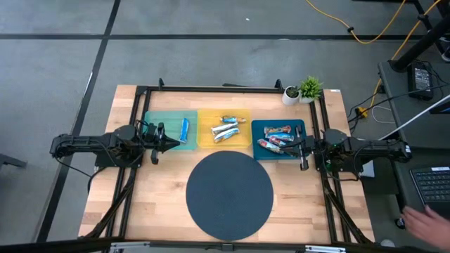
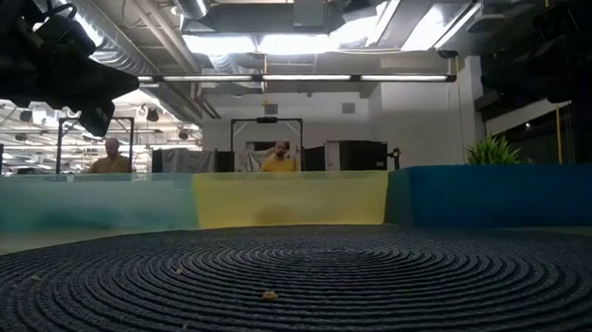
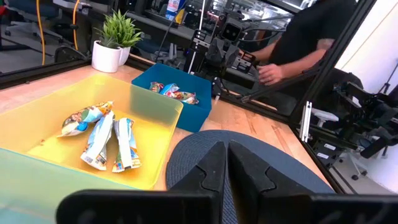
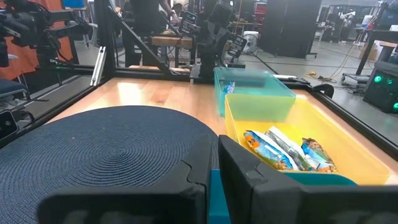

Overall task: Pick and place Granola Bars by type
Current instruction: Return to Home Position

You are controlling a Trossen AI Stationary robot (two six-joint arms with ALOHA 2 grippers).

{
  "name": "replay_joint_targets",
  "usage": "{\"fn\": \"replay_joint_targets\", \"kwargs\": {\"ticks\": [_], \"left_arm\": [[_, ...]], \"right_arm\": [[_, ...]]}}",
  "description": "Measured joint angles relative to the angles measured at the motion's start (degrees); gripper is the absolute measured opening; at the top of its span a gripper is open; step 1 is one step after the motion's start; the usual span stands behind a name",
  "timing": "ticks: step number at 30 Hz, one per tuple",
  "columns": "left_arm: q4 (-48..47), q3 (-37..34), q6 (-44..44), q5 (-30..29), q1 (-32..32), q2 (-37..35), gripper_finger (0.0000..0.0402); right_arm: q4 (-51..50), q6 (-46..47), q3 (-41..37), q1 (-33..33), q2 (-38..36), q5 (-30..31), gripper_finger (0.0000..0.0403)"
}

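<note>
The granola bars lie sorted in three trays along the far side of the table. One blue bar (image 1: 185,128) is in the teal tray (image 1: 160,121), several silver-white bars (image 1: 227,130) are in the yellow tray (image 1: 205,119), and several multicolour bars (image 1: 278,138) are in the blue tray (image 1: 257,128). My left gripper (image 1: 174,143) is shut, level, at the near edge of the teal tray, pointing toward the table's right. My right gripper (image 1: 291,148) is shut, level, by the blue tray's near right corner, pointing toward the table's left. Neither holds anything.
A round dark woven mat (image 1: 229,195) fills the table's near middle, in front of the trays. A small potted plant (image 1: 304,90) stands at the far right corner. A person's hand (image 1: 429,223) rests off the table at the near right, by a keyboard.
</note>
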Motion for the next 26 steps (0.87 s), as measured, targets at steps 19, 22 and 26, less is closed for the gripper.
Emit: {"fn": "replay_joint_targets", "kwargs": {"ticks": [19, 22, 26], "left_arm": [[0.02, 0.0, 0.0, -0.01, 0.0, -0.02, 0.0008], [0.0, 0.0, 0.0, 0.0, -0.02, 0.0, 0.001], [0.01, 0.0, 0.0, 0.0, 0.0, -0.01, 0.0013]], "right_arm": [[0.02, -0.04, -0.02, 0.0, 0.0, 0.0, 0.0034], [0.01, 0.04, -0.02, -0.01, 0.02, 0.0, 0.0034], [0.0, 0.0, 0.0, 0.0, 0.0, 0.0, 0.0034]]}}
